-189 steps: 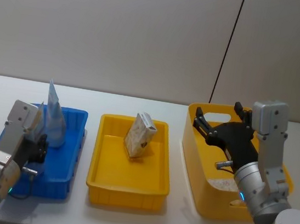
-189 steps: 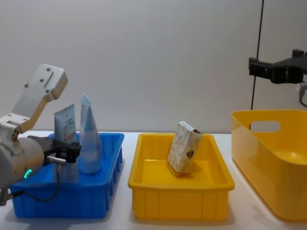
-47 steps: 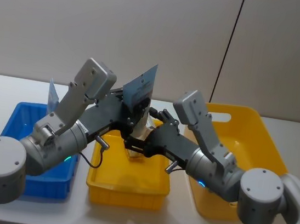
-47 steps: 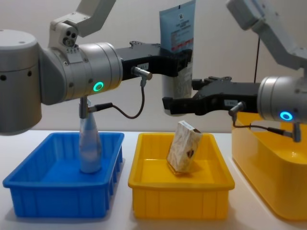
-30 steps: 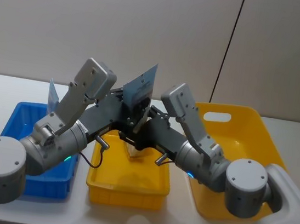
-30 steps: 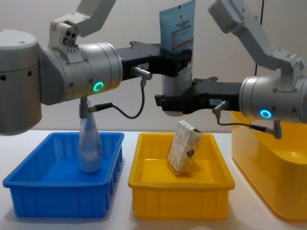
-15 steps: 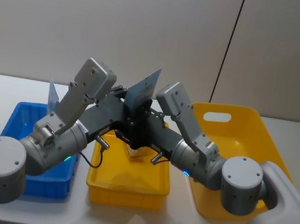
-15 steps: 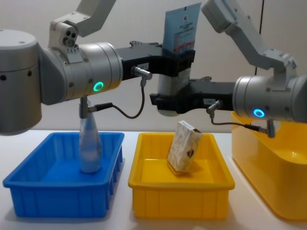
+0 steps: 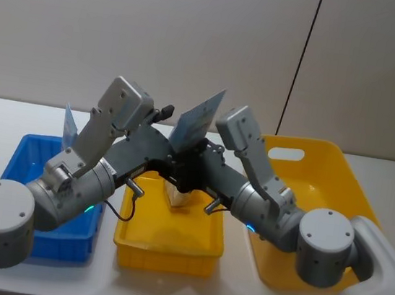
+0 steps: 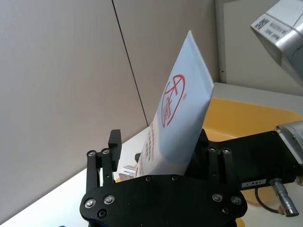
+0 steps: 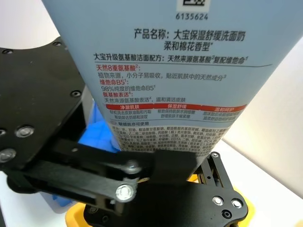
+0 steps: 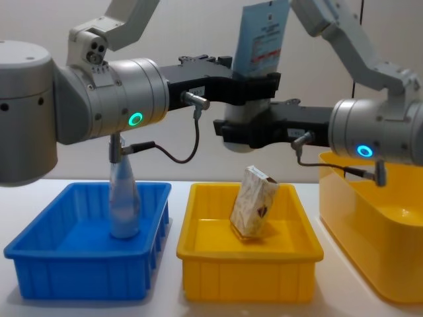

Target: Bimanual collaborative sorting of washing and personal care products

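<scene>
Head: tube point(image 9: 200, 119) is hanging tilted in the air above the middle tray point(image 9: 169, 249), with both arms meeting at it.
Left wrist: left hand point(image 10: 156, 151) is standing open, one finger clear of the tube.
Right wrist: right hand point(image 11: 163, 158) is clamping the tube's lower end.
Chest: handover is looking nearly done. The left hand should be staying where it is while the right is carrying the tube away, keeping it above the carton point(image 12: 253, 211).
</scene>
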Controlling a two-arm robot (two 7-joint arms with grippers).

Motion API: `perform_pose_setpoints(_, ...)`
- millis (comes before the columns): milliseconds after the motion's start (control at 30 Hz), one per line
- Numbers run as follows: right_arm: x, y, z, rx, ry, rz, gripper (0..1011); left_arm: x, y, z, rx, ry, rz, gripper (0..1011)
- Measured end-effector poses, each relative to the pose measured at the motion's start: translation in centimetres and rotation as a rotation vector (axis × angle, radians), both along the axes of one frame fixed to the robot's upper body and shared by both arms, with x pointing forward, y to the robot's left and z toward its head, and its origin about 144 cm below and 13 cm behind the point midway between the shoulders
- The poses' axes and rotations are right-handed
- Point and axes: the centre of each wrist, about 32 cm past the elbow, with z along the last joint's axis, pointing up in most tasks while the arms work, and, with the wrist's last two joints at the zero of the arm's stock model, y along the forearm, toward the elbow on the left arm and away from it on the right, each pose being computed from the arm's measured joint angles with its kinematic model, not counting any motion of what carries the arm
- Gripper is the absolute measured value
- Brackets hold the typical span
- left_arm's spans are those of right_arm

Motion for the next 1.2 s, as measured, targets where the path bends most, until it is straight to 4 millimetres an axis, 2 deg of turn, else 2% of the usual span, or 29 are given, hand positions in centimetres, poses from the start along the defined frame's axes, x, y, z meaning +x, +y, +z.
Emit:
perform_pose_setpoints(167,-0.4,-0.5,0.1,0.017,0.000,-0.036,629,0.0,0.0,0.0,0.000,0.000,0.000,1000)
perform_pose_setpoints(1200,-2.4,-5.1,0.6,0.042,0.070,-0.421,629,0.0,0.0,0.0,0.000,0.000,0.000,1001)
